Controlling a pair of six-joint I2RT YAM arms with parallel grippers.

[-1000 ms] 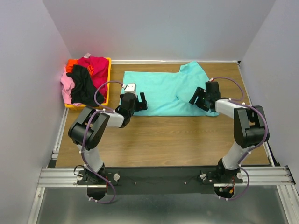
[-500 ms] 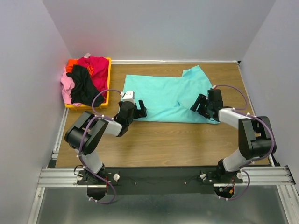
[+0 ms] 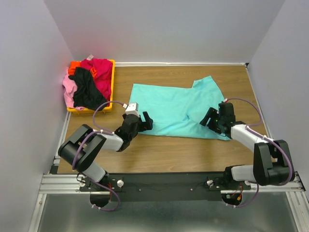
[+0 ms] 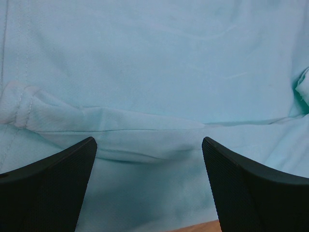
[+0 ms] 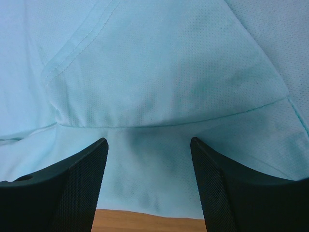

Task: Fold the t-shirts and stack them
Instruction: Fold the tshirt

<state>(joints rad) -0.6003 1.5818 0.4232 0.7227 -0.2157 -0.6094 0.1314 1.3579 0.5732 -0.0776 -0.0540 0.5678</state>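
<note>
At 10 o'clock on the table (image 3: 169, 154), the bin (image 3: 113, 77) held four loose shirts in a heap: orange (image 3: 74, 65), magenta-red (image 3: 99, 70), black (image 3: 87, 89) and pink (image 3: 68, 92), the last hanging over the far-left rim. None was folded, so these were judged to be awaiting their turn. The left gripper (image 3: 146, 120) lay low at the near-left corner of the turquoise shirt (image 3: 174, 108), at about 7 o'clock of the garment. Its wrist view showed the jaws spread wide with nothing pinched between them and a raised ridge of cloth (image 4: 120, 128) just ahead of them. The turquoise shirt itself lay spread at the table's centre, skewed, with one sleeve (image 3: 207, 84) pointing to 1 o'clock and creases through the body. Its near side was already folded in. The right gripper (image 3: 206, 119) sat at the near-right hem, about 5 o'clock of the garment, also spread wide over the fabric with no grasp. A seam and a puckered fold showed between its fingers. In my judgement, the matched placement of both grippers at the two near corners served to drag and straighten the shirt after a first fold. The task stood at an early stage, with no stack begun. The slack ridges near each gripper risked being pressed into the fold if not smoothed out.
</note>
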